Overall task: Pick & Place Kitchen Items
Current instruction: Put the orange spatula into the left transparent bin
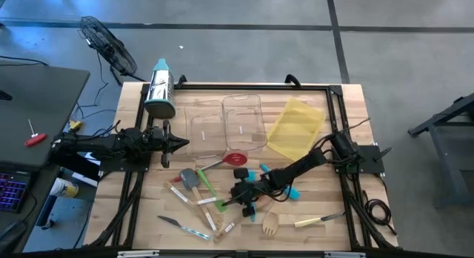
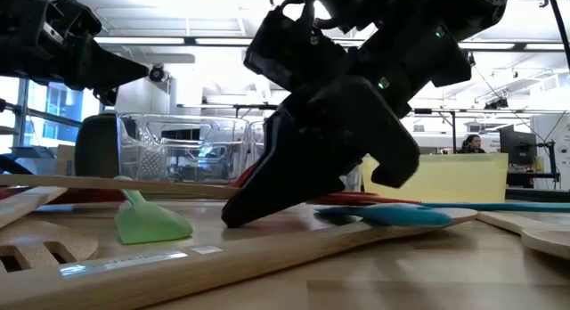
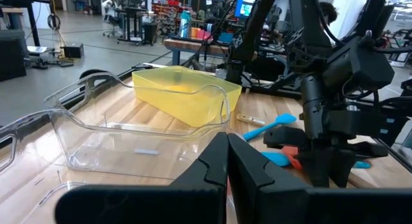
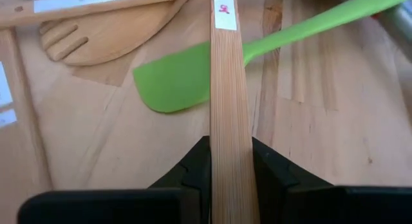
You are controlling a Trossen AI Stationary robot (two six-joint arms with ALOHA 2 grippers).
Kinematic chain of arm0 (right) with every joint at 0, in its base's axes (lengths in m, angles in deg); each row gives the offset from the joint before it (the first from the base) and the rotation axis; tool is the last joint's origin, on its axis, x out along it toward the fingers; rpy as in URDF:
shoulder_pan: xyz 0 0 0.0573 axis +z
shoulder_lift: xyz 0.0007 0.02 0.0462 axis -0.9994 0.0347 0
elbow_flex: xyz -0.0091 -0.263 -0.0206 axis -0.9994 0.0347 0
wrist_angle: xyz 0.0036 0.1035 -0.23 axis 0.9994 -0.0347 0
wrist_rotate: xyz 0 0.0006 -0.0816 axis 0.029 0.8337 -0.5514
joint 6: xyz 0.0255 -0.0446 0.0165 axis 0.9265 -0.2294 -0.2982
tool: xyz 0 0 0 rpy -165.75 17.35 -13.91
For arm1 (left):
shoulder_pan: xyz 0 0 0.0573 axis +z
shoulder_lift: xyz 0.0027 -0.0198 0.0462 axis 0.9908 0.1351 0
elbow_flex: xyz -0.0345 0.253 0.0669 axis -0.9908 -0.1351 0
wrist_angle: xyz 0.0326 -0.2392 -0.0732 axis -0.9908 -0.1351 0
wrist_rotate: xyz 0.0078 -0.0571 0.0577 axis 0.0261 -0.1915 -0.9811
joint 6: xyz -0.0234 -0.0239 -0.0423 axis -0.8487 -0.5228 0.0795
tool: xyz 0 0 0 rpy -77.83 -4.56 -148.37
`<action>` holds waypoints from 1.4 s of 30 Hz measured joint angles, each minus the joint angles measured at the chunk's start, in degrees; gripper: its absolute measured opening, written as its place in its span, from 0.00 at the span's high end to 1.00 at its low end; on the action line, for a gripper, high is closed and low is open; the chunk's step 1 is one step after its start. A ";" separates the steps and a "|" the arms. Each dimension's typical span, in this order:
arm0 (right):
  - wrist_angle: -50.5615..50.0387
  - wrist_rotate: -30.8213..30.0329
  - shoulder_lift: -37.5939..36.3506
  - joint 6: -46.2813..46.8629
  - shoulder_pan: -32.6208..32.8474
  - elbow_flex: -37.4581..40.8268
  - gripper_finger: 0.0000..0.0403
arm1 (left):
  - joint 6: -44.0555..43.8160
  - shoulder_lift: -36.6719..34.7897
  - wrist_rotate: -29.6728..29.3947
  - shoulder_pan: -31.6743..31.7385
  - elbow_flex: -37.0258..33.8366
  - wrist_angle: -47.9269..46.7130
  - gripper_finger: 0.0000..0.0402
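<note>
My right gripper (image 1: 238, 194) is low among the utensils scattered on the table's near half, shut on a flat wooden utensil handle (image 4: 228, 121). That handle crosses over a green spatula (image 4: 174, 82), which lies flat on the table. A slotted wooden spatula (image 4: 103, 34) lies beyond. My left gripper (image 1: 181, 143) is shut and empty, held above the table's left side next to the clear bins (image 1: 226, 124). A red spoon (image 1: 235, 159), a grey spatula (image 1: 189, 178), teal spatulas (image 1: 289, 191), a wooden fork (image 1: 270, 227) and small knives (image 1: 318, 221) lie around. My right gripper pinches the wooden handle by its two long edges (image 4: 219, 153) between its two fingers. The fingers (image 2: 267, 194) slant down from the table's right side, and the handle runs on forward along them. Whether the handle is lifted off the table I cannot tell.
Two clear bins and a yellow bin (image 1: 296, 124) stand at the table's far middle. A steel cylinder with a teal cap (image 1: 159, 87) lies at the far left. Black rails (image 1: 341, 117) run along the table's edges. A person sits in the room behind (image 2: 469, 143).
</note>
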State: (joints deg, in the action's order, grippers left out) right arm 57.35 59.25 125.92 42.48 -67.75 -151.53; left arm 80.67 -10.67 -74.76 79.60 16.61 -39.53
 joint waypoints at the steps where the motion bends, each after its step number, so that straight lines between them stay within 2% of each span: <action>1: 0.18 -0.55 -0.15 -0.43 0.04 -0.05 0.84 | -0.02 -0.01 0.00 0.00 0.00 -0.01 1.00; 5: 0.27 -2.23 -1.33 -2.52 1.11 -2.04 0.84 | -0.02 0.00 0.00 0.00 0.00 -0.02 1.00; 9: 0.08 -1.18 -1.47 -4.29 2.66 -5.37 0.84 | -0.01 0.00 0.00 -0.01 0.00 -0.01 1.00; 21: 0.09 -0.06 -1.65 -15.83 8.24 -20.12 0.84 | -0.02 -0.01 0.00 -0.01 0.00 -0.02 1.00; 31: 2.02 1.44 -1.65 -19.39 8.97 -24.20 0.84 | -0.02 0.00 0.00 0.00 0.00 -0.01 1.00; 38: 5.20 7.93 -1.66 -25.35 5.91 -28.78 0.84 | -0.02 0.00 0.02 0.00 0.00 -0.01 1.00; 42: 2.89 12.49 -1.74 -25.87 5.01 -30.85 0.84 | -0.79 -0.02 0.04 -0.02 0.01 0.86 1.00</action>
State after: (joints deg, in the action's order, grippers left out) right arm 60.23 71.74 124.18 16.61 -62.75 -182.38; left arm 79.88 -10.69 -74.72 79.58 16.61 -38.68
